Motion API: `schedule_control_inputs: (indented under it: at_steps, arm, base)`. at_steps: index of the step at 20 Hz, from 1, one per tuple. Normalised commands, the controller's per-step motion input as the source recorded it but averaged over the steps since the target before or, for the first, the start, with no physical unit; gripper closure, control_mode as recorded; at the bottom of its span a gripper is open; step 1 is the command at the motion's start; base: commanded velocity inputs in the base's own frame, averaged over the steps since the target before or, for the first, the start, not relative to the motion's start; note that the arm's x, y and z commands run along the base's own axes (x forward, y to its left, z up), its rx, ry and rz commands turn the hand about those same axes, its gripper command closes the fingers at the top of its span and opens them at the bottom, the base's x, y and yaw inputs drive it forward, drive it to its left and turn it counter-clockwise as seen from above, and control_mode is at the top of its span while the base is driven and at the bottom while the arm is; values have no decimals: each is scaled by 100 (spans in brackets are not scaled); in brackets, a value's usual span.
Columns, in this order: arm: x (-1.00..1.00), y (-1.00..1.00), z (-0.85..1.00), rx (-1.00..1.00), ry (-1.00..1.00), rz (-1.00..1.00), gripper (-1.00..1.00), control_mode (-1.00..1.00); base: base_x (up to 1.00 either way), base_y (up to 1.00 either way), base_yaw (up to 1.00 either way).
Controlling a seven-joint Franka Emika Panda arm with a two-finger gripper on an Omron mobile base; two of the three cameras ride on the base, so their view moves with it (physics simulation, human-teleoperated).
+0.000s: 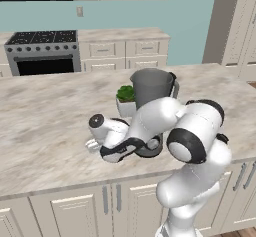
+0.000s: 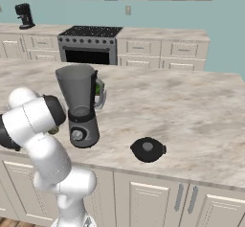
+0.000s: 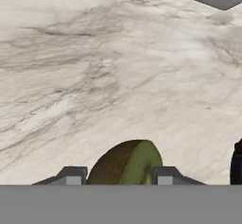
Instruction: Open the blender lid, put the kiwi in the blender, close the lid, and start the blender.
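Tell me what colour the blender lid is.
Black, with a grey knob at its centre; the lid shows best in the right base view.

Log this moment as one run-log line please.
stage: grasping kiwi | end effector: closed around kiwi | blender lid: off, on counter | blender: open

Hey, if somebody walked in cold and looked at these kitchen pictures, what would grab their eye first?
Probably the blender near the front edge of the marble counter, its smoky jar open on top, with the blender lid lying flat on the counter apart from it. Next, the white arm bent low beside the blender's base. In the hand view, the gripper has a finger on each side of the kiwi.
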Motion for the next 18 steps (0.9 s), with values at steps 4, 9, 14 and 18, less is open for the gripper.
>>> schedule_control_inputs:
  at_steps: [4, 9, 14, 18]
  arm:
    - [-1, 7, 96, 0, -28, 0, 100, -100]
    - [-9, 3, 100, 0, -22, 0, 100, -100]
    - [-20, 0, 100, 0, -9, 0, 100, -100]
    - [-13, 0, 100, 0, 0, 0, 100, -100]
  base:
    - [0, 0, 0]
    - [0, 0, 0]
    - [0, 0, 0]
    - [0, 0, 0]
